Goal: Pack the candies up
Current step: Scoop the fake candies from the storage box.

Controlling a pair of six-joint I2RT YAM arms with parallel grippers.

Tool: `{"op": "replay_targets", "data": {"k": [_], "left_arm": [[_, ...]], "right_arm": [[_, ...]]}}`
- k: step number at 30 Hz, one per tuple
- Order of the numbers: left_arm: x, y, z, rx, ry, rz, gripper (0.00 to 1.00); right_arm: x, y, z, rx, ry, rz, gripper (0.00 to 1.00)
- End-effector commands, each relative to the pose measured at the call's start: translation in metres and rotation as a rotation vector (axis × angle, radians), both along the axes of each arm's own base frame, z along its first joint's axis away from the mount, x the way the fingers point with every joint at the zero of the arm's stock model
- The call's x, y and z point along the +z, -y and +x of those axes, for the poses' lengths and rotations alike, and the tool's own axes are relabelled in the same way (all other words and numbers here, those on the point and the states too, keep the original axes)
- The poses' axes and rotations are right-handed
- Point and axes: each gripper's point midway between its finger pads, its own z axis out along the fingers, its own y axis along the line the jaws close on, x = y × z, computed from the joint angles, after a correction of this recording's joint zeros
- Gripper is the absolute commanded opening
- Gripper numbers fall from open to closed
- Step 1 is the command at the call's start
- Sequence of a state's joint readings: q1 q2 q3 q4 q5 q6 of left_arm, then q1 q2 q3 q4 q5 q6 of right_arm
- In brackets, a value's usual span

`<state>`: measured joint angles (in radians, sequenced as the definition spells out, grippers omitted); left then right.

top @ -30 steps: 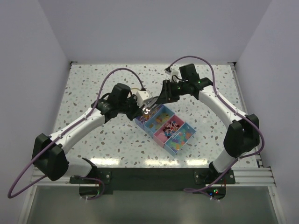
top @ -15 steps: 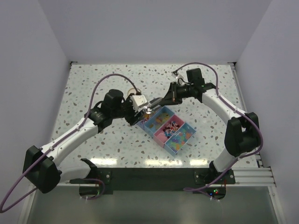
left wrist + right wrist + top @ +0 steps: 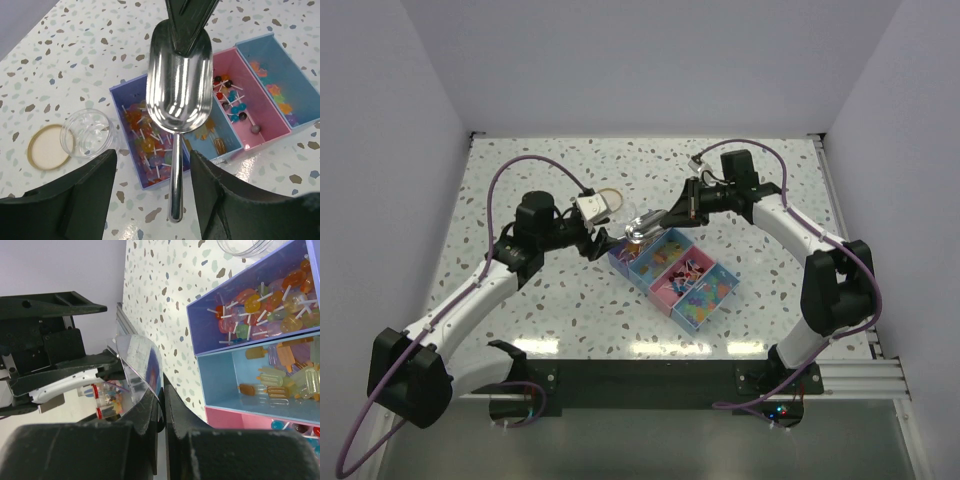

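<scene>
The scoop [image 3: 177, 85] hangs above the box [image 3: 155, 181].
Your right fingers [image 3: 142, 415] clamp it (bowl looks empty) over the box's 10 o'clock end; left fingers [image 3: 85, 195] stand released; candies [image 3: 145, 145] lie inside the box.

A shiny steel scoop [image 3: 179, 85] hangs over a four-compartment plastic box [image 3: 155, 182], lavender, light blue, pink and blue, which sits on a speckled terrazzo table [image 3: 75, 60]. Just beside the lavender end stands a small clear round jar [image 3: 87, 133], open-topped. Next to it lies a tan round lid [image 3: 48, 147], possibly touching it.
</scene>
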<state>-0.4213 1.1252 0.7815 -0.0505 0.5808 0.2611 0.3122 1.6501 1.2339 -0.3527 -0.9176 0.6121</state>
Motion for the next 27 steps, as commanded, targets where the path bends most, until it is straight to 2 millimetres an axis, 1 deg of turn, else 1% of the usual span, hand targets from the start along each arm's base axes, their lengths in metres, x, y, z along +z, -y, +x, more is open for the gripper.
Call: {"op": "replay_targets", "data": {"k": [1,6,12,13,16,18,23,26,27], "left_arm": [[0.018,0.013,-0.002,-0.066,0.042,-0.074,0.65],[0.013,0.017,-0.003,-0.086,0.015,-0.083,0.64],[0.006,0.021,-0.001,-0.101,-0.009,-0.086,0.53],[0.006,0.022,0.000,-0.103,-0.010,-0.088,0.47],[0.005,0.022,0.001,-0.102,-0.011,-0.093,0.40],[0.005,0.023,0.000,-0.103,-0.014,-0.097,0.38],[0.003,0.023,0.000,-0.098,-0.017,-0.103,0.27],[0.000,0.023,-0.001,-0.100,-0.026,-0.102,0.28],[-0.001,0.023,-0.002,-0.100,-0.030,-0.102,0.33]], "right_arm": [[0.020,-0.005,0.000,0.013,0.035,0.072,0.00],[0.021,-0.005,0.001,0.007,0.036,0.077,0.00],[0.022,-0.006,0.001,0.000,0.029,0.088,0.00],[0.022,-0.006,0.001,-0.003,0.028,0.090,0.00],[0.021,-0.006,0.000,-0.006,0.024,0.092,0.00],[0.020,-0.006,0.000,-0.008,0.020,0.093,0.00],[0.020,-0.007,0.000,-0.022,0.013,0.118,0.00],[0.020,-0.008,0.000,-0.027,0.004,0.131,0.00],[0.021,-0.008,0.000,-0.029,0.005,0.133,0.00]]}}
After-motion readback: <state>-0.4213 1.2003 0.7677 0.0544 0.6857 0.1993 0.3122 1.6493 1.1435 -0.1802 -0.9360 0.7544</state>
